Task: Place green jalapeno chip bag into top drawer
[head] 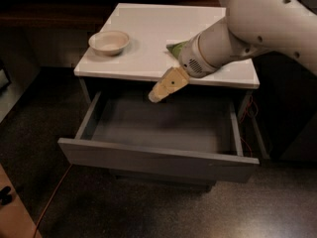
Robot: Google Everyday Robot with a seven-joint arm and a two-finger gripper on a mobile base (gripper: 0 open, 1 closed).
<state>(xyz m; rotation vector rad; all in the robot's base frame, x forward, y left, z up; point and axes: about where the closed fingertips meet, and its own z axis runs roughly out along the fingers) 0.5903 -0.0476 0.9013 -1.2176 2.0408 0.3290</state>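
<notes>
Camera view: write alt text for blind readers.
The gripper hangs over the open top drawer, below the cabinet's white top. A green chip bag lies on that top, partly hidden by the arm; a bowl sits further left.

Lab-like room: white-topped cabinet (148, 33), speckled floor (148, 214), gripper (156, 95) above open top drawer (158, 158)

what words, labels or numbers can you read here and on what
None can be read.
bag: only a green corner shows beside the arm; no lettering in sight.
bowl: plain.
drawer: plain grey front, no mark.
gripper, over the open drawer just below the table edge: no label.
</notes>
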